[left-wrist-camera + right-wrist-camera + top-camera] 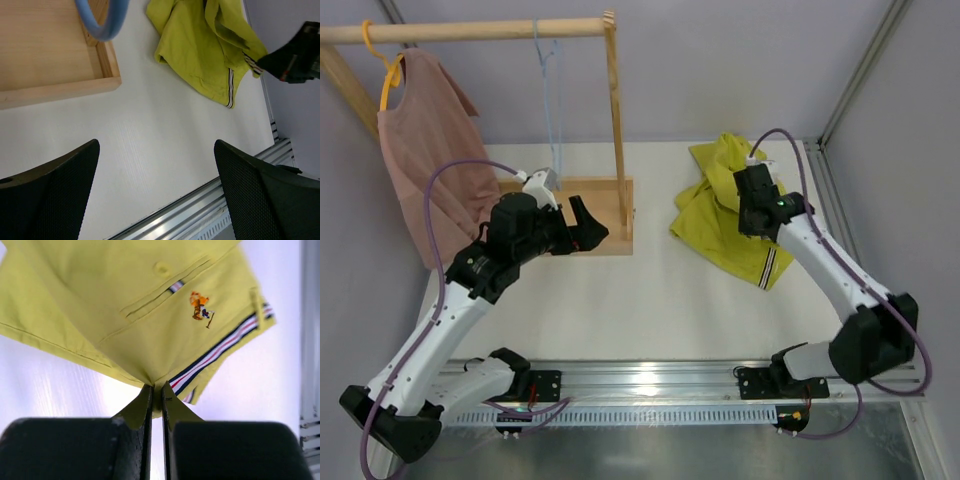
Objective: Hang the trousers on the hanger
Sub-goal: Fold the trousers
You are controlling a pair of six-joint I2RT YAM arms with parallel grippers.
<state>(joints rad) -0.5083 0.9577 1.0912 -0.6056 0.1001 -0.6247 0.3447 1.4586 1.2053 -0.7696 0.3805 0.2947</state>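
Top view: the right arm [820, 260] covers part of the trousers [705, 215]; the hanger [552, 110] is hidden at its lower end behind the left arm [450, 320]. Left wrist view: only a blurred loop of hanger, cut by the top edge. Right wrist view: trousers run off the top and left edges; the embroidered logo [201, 309] is clear to see.

We see the trousers [715, 215], bright yellow-green with striped trim, crumpled on the table's far right. The hanger [102, 33], thin and light blue, hangs from the wooden rail, well apart from them.
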